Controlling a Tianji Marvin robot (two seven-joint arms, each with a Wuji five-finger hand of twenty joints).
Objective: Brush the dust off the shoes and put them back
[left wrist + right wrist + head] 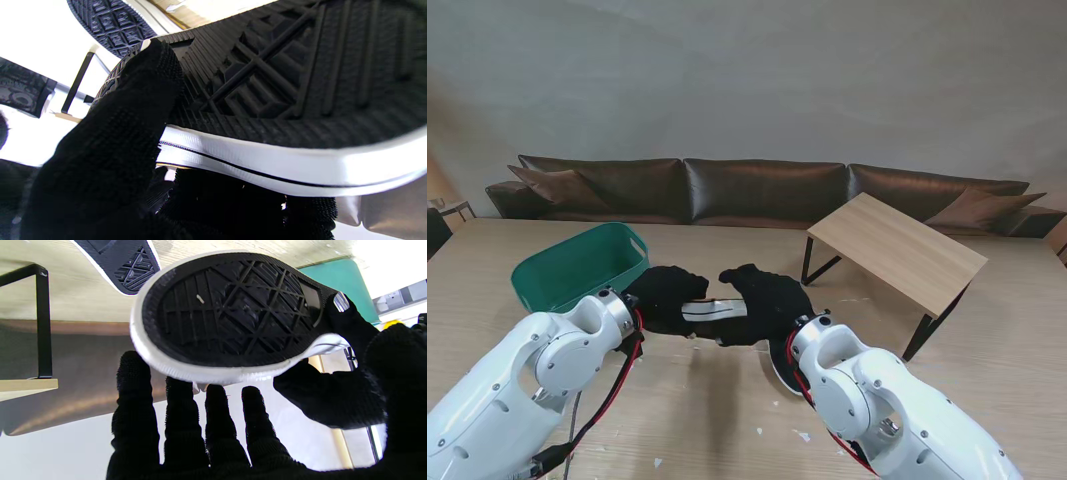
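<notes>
Both black-gloved hands meet over the middle of the desk (727, 420). The left hand (665, 297) grips a sneaker (715, 309) by one end, thumb pressed on its black treaded sole and the other fingers wrapped under the white rubber edge. The right hand (767, 303) lies against the sneaker's other end; in the right wrist view its four fingers (217, 420) stand straight and apart, tips just touching the white rim — not curled around it.

A second sneaker (784, 372) rests on the desk, mostly hidden under the right forearm, only part of its white-edged sole showing.

A green basket (577, 265) sits on the left, just beside the left hand. A small wooden table with black legs (897, 250) stands on the right, well apart from the hands. The desk nearer the robot is open, with a few pale scraps (802, 435) scattered on it.
</notes>
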